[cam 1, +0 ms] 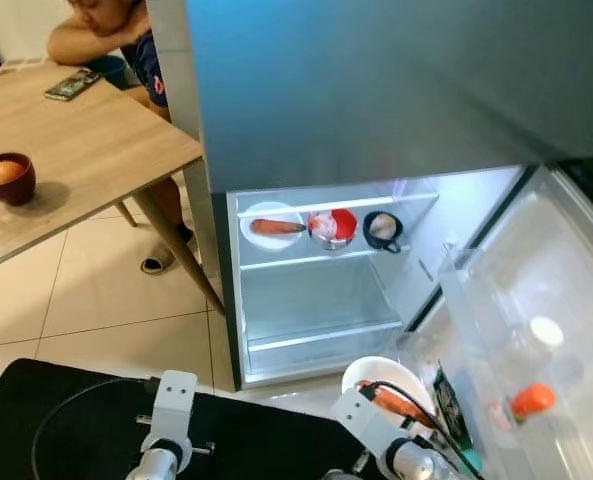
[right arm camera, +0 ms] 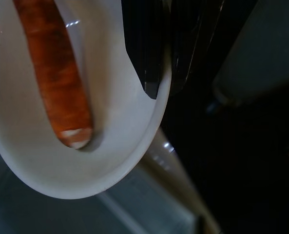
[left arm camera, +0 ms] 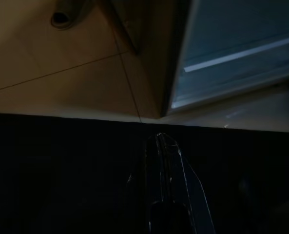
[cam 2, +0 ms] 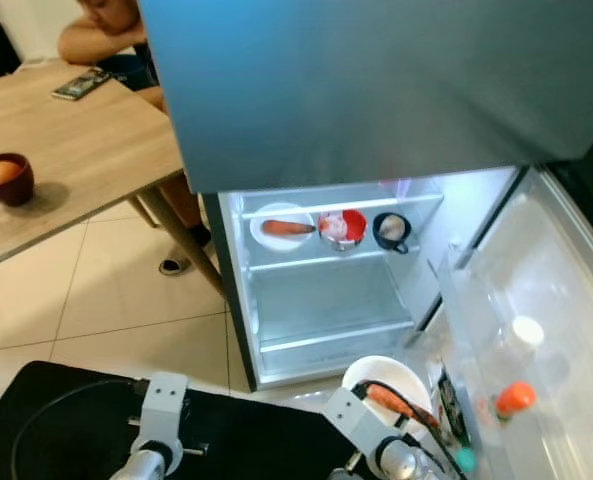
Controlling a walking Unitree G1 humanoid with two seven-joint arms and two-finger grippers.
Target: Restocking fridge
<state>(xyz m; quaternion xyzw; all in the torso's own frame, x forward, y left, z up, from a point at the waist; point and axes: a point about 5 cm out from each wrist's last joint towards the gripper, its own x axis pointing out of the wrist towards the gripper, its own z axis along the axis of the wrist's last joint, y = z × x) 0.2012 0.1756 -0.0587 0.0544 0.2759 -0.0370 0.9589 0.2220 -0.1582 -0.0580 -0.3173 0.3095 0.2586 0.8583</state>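
right pincer clamped on bowl rim | carrot inside | left pincer closed, empty

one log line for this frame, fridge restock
right gripper: jaws shut on white bowl rim | carrot in bowl | fridge open | left gripper: idle

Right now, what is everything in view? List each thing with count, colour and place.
White plate with orange carrot: one, fridge upper shelf, left.
Red bowl: one, same shelf, middle.
Black mug: one, same shelf, right.
Grey fridge: one, lower door open.
Clear bottles: one white-capped, one orange-capped, open door rack.
Wooden table: one, left.
Dark red bowl holding an orange-coloured round item: one, on table.
Phone: one, table's far edge.
Person: one, leaning on the table.
White plate carrying an orange carrot: one, gripped at its rim by the right end effector.
Left end effector: idle, low.
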